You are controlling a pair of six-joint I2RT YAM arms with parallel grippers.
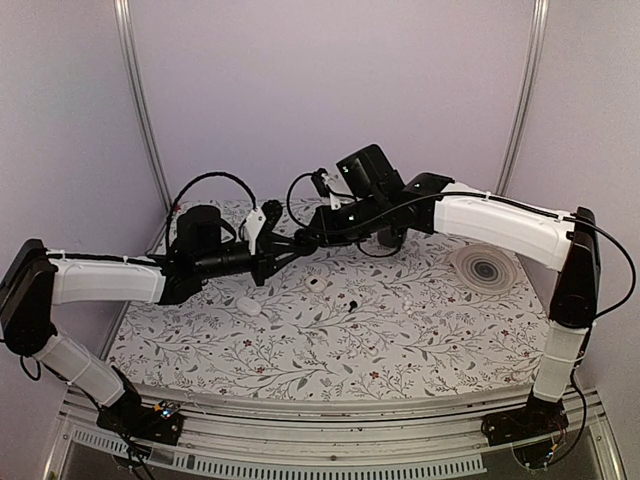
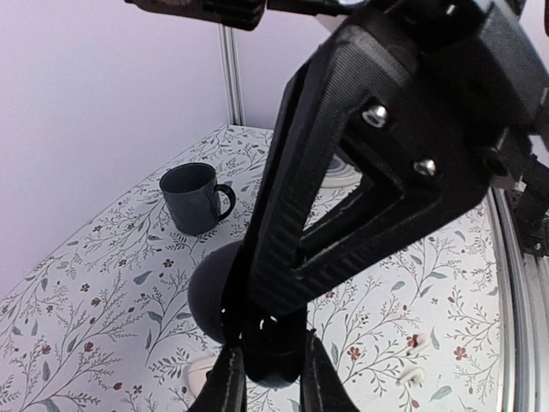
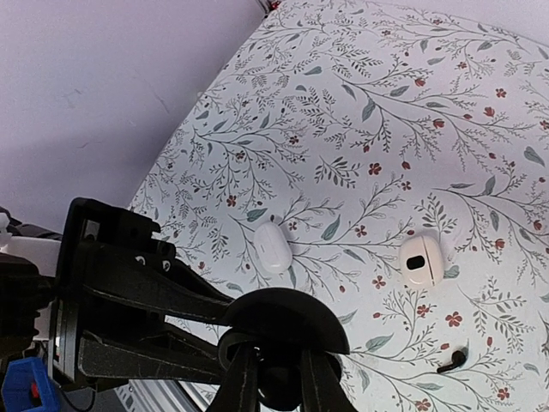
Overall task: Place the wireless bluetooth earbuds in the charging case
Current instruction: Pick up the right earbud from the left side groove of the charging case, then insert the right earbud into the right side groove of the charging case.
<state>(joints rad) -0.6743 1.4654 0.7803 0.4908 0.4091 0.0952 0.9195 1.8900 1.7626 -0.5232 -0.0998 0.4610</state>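
The black charging case [image 3: 283, 322] is held above the table between both arms, and its domed lid [image 2: 208, 290] seems to stand open. My left gripper [image 2: 273, 382] is shut on the case from the left [image 1: 283, 251]. My right gripper [image 3: 279, 388] is shut on it from the right [image 1: 305, 240]. One tiny black earbud [image 1: 352, 303] lies on the floral cloth, right of the grippers; it also shows in the right wrist view [image 3: 452, 359]. The second earbud is hidden.
A white oval pebble-like object [image 1: 248, 307] and a white piece with a dark spot [image 1: 316, 284] lie below the grippers. A dark mug [image 2: 193, 197] stands at the back. A ringed coaster [image 1: 485, 268] sits right. Small white bits [image 2: 416, 342] lie nearby.
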